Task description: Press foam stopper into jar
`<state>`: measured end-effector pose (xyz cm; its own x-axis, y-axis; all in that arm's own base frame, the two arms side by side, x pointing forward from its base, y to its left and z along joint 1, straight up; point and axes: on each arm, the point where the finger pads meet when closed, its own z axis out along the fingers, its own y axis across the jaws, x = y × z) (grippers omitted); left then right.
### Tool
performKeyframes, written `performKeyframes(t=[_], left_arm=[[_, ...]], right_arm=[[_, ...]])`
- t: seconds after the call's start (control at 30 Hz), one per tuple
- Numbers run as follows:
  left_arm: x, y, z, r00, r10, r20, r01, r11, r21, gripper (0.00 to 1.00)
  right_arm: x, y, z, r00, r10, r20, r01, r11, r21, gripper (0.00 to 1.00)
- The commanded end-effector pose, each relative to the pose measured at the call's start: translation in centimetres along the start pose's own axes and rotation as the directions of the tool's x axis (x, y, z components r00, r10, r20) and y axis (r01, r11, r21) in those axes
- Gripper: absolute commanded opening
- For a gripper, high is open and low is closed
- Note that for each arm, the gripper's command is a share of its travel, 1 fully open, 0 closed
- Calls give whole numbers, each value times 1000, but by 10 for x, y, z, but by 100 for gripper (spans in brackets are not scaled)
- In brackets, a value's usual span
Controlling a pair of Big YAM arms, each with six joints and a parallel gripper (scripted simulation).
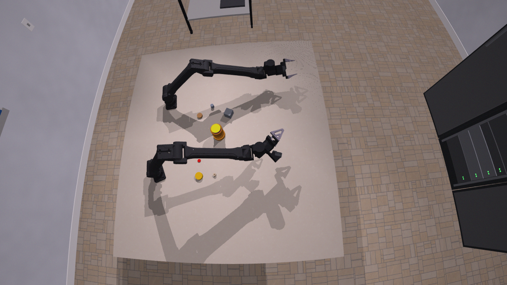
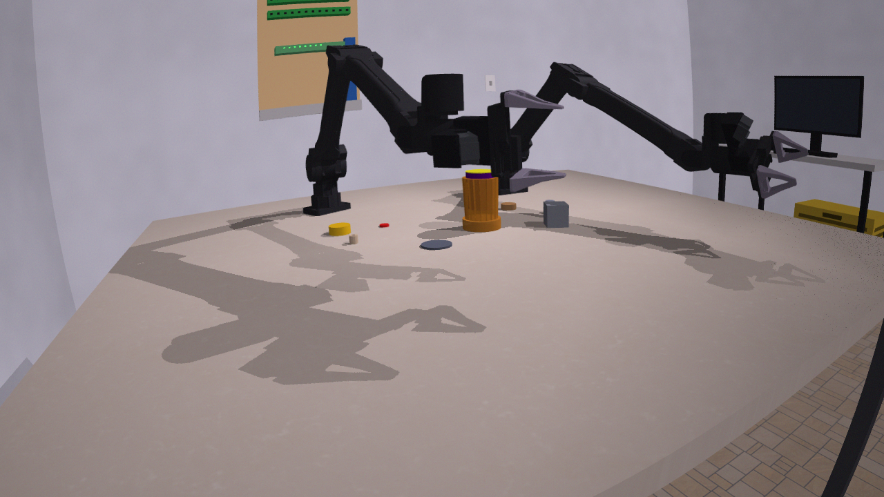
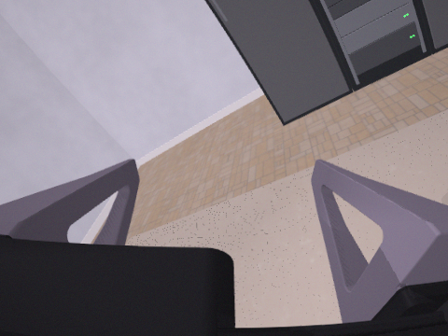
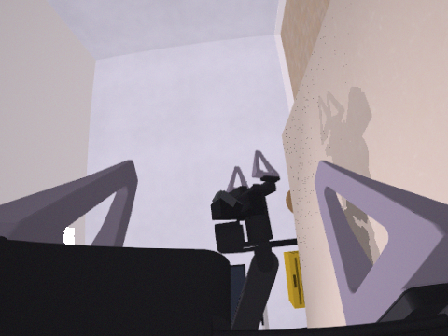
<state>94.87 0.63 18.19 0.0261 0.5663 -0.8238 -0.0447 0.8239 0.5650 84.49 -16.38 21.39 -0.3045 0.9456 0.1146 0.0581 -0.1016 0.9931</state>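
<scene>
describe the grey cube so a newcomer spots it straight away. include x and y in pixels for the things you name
On the table point(image 1: 230, 240) point(image 2: 382, 432), find the upright orange jar point(image 1: 218, 135) point(image 2: 480, 203). Near it sits the grey cube point(image 1: 228, 113) point(image 2: 555, 214). Its flat square faces set it apart from the round pieces around it.
</scene>
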Motion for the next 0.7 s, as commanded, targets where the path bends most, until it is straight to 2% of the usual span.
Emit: performKeyframes(t=[0.0, 0.13, 0.17, 0.67], left_arm=[[-18, 13, 5, 999, 0, 32, 1, 1000, -22, 98], [-18, 13, 5, 999, 0, 32, 1, 1000, -22, 98], [-18, 13, 5, 999, 0, 32, 1, 1000, -22, 98], [-18, 13, 5, 999, 0, 32, 1, 1000, -22, 98]], right_arm=[[0, 26, 3, 1000, -27, -3, 27, 999, -38, 100], [0, 27, 3, 1000, -28, -3, 28, 999, -38, 100], [0, 26, 3, 1000, -27, -3, 27, 999, -38, 0], [0, 26, 3, 1000, -27, -3, 27, 999, -38, 0]])
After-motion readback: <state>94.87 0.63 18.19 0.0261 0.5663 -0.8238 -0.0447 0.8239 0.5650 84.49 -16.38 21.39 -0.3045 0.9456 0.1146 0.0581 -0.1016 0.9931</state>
